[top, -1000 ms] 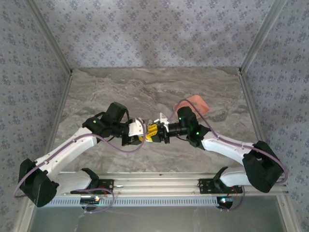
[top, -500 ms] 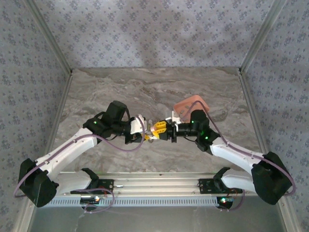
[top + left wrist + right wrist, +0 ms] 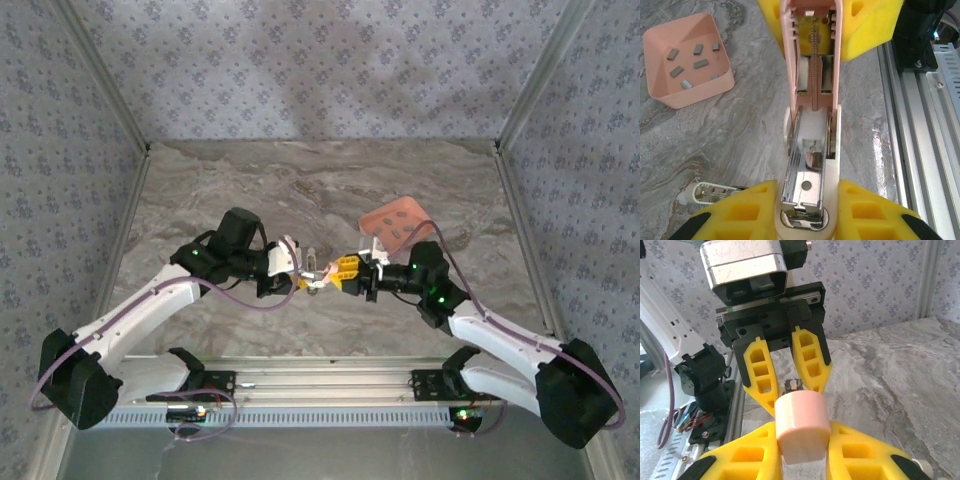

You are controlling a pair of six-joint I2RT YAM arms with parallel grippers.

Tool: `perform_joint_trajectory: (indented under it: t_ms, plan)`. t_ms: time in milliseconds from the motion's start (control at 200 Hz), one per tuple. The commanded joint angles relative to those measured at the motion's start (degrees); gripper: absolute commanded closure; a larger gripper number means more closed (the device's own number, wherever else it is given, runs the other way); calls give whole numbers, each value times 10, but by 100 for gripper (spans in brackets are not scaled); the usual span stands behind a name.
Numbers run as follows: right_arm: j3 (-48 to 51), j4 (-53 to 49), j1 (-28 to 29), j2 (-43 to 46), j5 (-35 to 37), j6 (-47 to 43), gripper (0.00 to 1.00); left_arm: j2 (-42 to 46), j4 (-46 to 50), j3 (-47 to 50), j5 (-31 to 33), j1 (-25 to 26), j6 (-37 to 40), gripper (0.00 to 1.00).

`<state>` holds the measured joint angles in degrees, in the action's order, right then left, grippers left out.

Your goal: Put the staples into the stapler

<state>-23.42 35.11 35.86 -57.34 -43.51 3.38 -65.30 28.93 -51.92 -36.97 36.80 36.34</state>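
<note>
Marble table (image 3: pixel 250 180), floral walls (image 3: pixel 320 70), pink stapler (image 3: pixel 788 90)

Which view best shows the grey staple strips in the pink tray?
Left wrist: the small grey metal staple strips lie clearly separate inside the salmon-pink square tray. Top external gives them as faint specks there.

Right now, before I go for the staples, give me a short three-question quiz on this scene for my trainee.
1. True or false: the small grey metal staple strips lie inside the salmon-pink square tray.
2. Fill in: the right end effector holds the pink-and-cream plastic stapler's cover swung ____.
3. Which clamps the stapler's metal base: A) left end effector, B) right end effector?
Key: 1 true; 2 open; 3 A.
</note>
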Motion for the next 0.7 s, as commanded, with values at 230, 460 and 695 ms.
perform_joint_trajectory:
  t_ms: [230,460,695]
  plan:
    - [56,-43,-6,65,52,38,71,15,27,4,35,-17,-8,89]
    - [31,-124,9,103,95,80,44,15,31,3,39,-18,-7,89]
    - [-29,-180,18,74,142,253,36,13,31,2,40,-18,-4,89]
